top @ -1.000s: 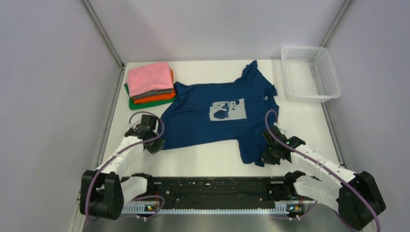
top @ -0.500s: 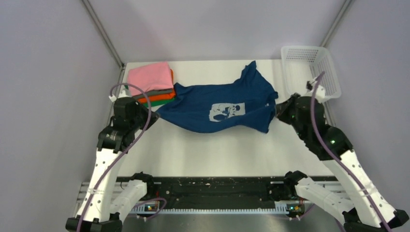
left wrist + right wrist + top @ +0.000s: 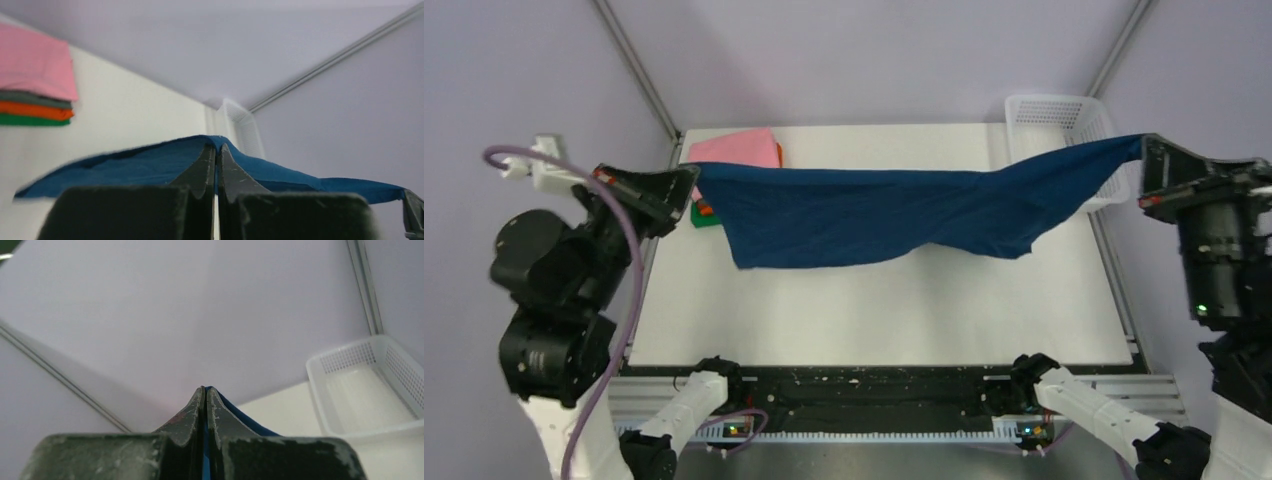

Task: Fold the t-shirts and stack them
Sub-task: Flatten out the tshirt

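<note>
Tools (image 3: 694,180) (image 3: 1145,150) aloft, navy t-shirt (image 3: 854,215) between

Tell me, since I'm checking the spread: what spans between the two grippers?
The navy t-shirt, stretched from left gripper to right gripper, as the top view shows.

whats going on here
Two robot arms are holding a navy blue t-shirt stretched out between them in the air above the table. The left gripper is shut on one end, near the stack of folded shirts (pink on top, then grey, orange, green) at the far left. The right gripper is shut on the other end, by the white basket. The shirt is not folded yet.
</note>
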